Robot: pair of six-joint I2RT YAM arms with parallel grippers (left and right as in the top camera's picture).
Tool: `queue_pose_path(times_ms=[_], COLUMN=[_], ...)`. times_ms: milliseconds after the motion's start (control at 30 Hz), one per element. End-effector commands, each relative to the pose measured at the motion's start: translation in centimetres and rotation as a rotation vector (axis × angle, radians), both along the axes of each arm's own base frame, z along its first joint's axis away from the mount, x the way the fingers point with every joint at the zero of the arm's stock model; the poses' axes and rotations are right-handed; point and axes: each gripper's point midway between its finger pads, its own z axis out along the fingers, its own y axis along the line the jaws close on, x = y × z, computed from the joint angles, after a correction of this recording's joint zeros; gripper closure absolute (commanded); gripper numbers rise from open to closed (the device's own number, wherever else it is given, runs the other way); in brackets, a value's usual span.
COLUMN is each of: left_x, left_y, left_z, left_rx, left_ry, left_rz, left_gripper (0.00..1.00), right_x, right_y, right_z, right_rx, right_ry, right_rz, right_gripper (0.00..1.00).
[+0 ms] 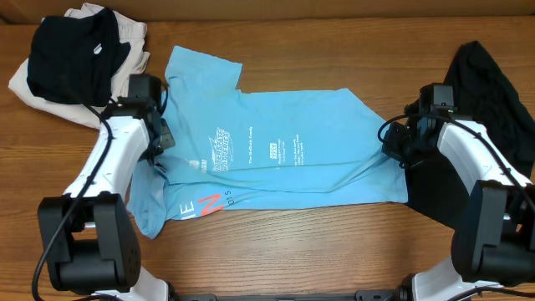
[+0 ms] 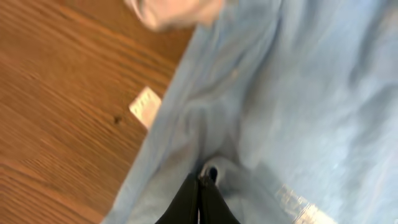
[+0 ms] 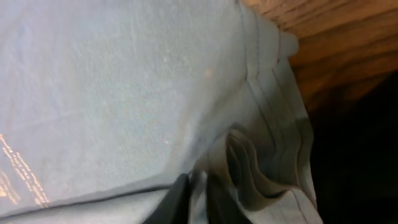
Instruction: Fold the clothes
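T-shirt point(image 1: 288, 125) spread on wooden table point(image 1: 334, 251) | black garment point(image 1: 493, 92) right edge

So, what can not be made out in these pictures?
Small print on the blue T-shirt: overhead view, too small to read.
Beige garment: overhead view, mostly under the black garment.
Left fingers: left wrist view, blurred, cut by the bottom edge.

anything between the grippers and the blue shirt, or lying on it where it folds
Nothing visible. The left gripper is empty above the blue T-shirt and the right gripper pinches it at one edge. The black garment lies beside its right edge, the black-and-beige pile off its far left corner; neither covers it.
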Motion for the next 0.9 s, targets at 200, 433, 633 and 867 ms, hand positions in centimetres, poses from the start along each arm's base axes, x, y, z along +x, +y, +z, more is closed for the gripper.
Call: queue_pose_path(times_ms=[200,433,633,867], left_x=[2.6,6.4,9.6,9.5], left_y=[-0.4,-4.3,-5.8,-7.6], left_z=[1.8,6.2,12.2,11.0], left_rx=[-0.025,-0.168,-0.16,-0.203], left_ry=[-0.072,-0.183,-0.296,-0.24], left_rz=[-0.071,-0.334,-0.448,-0.483], left_gripper=[0.96,0.73,0.64,0.66], right_x=[1.3,4.7,9.9,13.0], right_y=[0.4,0.8,0.6,1.1], right_z=[0.4,4.4,9.2,8.2], right_rx=[0.026,0.052,-0.091,-0.244], right_ry=[-0.057,-0.164,-0.345,-0.429], right_rz=[0.008,0.022,0.11,0.252], right_gripper=[0.96,0.5,0.37,0.37])
